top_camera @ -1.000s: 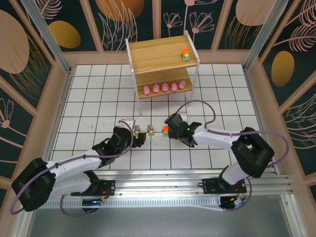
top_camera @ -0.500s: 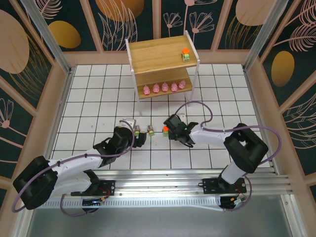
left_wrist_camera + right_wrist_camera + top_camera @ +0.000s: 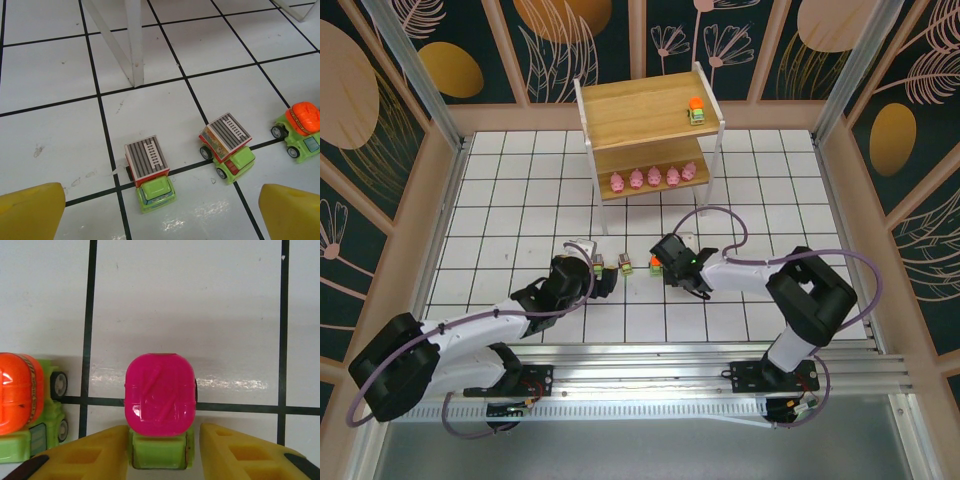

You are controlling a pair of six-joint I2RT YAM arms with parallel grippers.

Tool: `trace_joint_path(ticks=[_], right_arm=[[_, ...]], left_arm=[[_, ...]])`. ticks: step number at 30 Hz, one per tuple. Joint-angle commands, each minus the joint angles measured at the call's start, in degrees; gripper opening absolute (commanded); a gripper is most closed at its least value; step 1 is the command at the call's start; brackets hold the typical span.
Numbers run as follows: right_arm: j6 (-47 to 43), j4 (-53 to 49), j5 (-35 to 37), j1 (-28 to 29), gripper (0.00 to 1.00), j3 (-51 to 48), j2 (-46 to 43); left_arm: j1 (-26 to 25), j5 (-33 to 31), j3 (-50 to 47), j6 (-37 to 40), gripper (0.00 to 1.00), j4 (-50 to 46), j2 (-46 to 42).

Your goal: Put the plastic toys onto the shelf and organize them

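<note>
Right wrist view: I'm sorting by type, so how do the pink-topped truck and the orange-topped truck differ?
The pink-topped truck has a squarish pink top and sits between the right gripper's fingers; the orange-topped truck has a rounded orange drum and stands outside them. Both have green bodies and stand on the table.

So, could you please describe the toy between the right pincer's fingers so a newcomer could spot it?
Start at the wooden shelf at the back; in front of it small green vehicles stand on the white-tiled table. The toy sits beside the orange-topped vehicle, between the yellow fingers of the right pincer, and alone has a bright pink top.
</note>
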Motion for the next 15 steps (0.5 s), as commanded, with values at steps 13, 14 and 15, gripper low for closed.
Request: trace_joint_path(ticks=[13,14,15], right_arm=[[-1.48,-2.44,3.59,0.23,0.27,2.83,1.10],[-1.43,-2.48,3.63,0.21,0.25,2.77,0.89],[-1.41,-2.48,3.69,0.33,0.24,2.72,0.71]], left_arm=[[0.26,-0.45,1.42,0.03,0.99,1.37,0.63],[0.22,-0.47,1.43,0.04,0.99,1.41,0.64],[0.24,-0.56,1.45,0.04,0.99,1.30,0.64]])
